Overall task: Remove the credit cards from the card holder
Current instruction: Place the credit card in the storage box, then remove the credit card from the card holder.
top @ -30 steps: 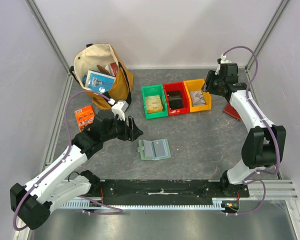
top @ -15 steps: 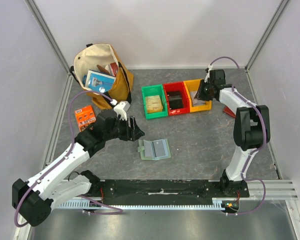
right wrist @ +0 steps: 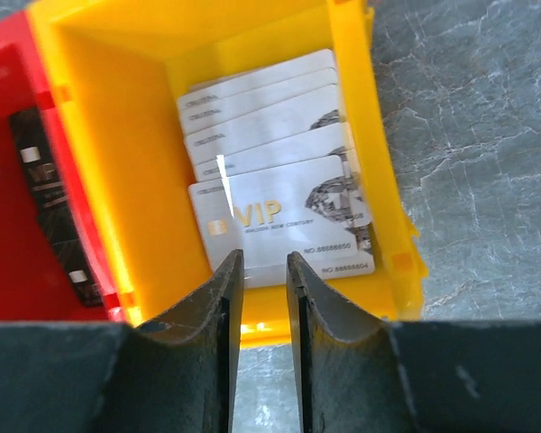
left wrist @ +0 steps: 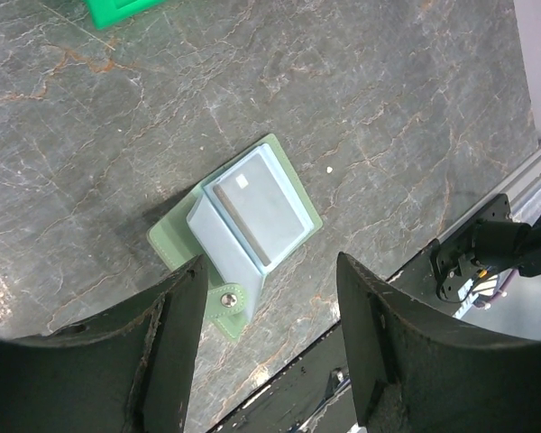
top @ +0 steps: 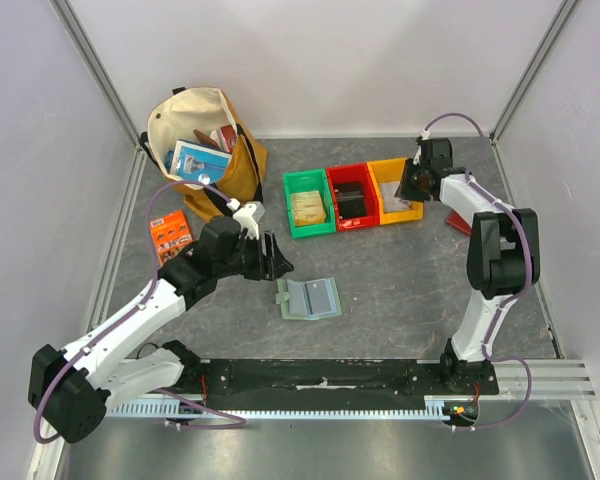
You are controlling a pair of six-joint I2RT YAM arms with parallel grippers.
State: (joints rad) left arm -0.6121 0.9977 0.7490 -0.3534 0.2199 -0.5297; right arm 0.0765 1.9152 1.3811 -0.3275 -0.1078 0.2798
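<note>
The pale green card holder [top: 308, 298] lies open on the table. In the left wrist view it [left wrist: 176, 239] shows light blue pockets with a grey card [left wrist: 257, 209] in the top one. My left gripper [top: 275, 258] is open and empty, just left of and above the holder; its jaws [left wrist: 270, 266] are spread wide. My right gripper [top: 408, 183] hovers over the yellow bin [top: 385, 213]. Its jaws [right wrist: 263, 262] stand a narrow gap apart with nothing between them. Several silver VIP cards [right wrist: 279, 216] lie in that bin [right wrist: 117, 117].
A red bin [top: 351, 215] with dark cards [right wrist: 45, 171] and a green bin [top: 294, 221] stand beside the yellow one. A tan bag [top: 205, 150] full of items is at the back left, an orange packet [top: 167, 237] is near it, and a red wallet [top: 467, 222] lies by the right arm.
My right gripper moved mostly down toward the yellow bin. My left gripper edged a little right toward the card holder.
</note>
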